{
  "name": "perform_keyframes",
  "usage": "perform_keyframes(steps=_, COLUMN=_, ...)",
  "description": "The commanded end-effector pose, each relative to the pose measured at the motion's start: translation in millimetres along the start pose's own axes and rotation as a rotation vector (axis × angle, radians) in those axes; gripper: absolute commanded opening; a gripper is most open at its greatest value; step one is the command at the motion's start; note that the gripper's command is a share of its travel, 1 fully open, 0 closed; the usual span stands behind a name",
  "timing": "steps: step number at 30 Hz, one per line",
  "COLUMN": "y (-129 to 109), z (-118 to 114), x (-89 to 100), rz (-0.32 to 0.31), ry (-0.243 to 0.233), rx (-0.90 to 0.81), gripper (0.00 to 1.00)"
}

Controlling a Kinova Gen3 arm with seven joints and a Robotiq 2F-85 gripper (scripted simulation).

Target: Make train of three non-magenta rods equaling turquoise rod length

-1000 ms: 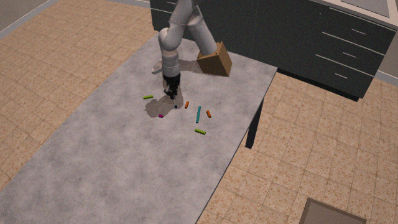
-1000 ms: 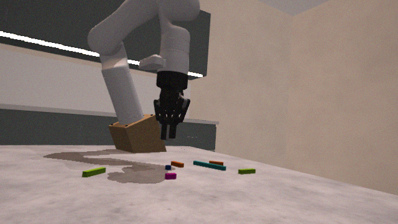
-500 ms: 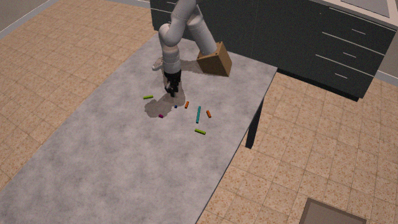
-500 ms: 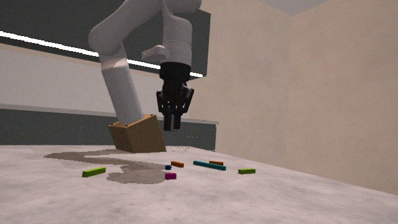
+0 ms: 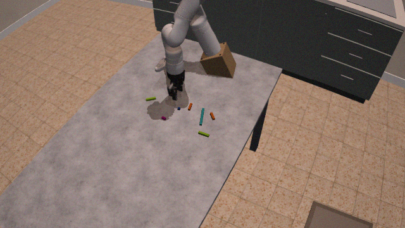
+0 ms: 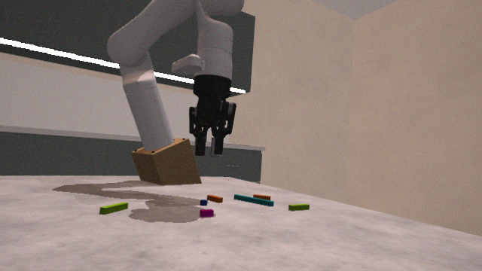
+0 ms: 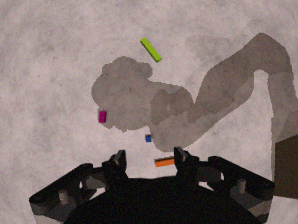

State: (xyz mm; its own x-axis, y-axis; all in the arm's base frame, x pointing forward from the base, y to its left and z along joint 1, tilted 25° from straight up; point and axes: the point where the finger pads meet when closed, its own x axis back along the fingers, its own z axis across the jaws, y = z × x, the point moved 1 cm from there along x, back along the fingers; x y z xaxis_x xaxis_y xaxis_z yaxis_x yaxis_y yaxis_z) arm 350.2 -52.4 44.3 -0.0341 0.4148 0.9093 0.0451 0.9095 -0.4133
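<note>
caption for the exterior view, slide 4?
Open gripper hovers above seven scattered coloured rods, including the long turquoise rod, on the grey table.
</note>
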Motion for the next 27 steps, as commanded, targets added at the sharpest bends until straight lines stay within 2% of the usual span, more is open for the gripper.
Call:
perform_keyframes(steps=1, y=0.2, z=-2.0, x=1.6, rz=-0.001, ry=-0.003, rx=-0.002, gripper=1.00)
perform_keyframes(steps=9, y=0.2, z=-0.1, x=0.7, rz=0.001, ry=0.001, rx=0.025, gripper=1.00)
perform_keyframes(steps=19, y=0.3, z=8.4, x=-5.1, rz=0.012, ry=0.019, rx=0.205, gripper=1.00)
perform_keyframes(steps=27, y=4.7, z=21.1, x=-12.0, rz=0.018, ry=0.050, rx=0.581, gripper=1.00)
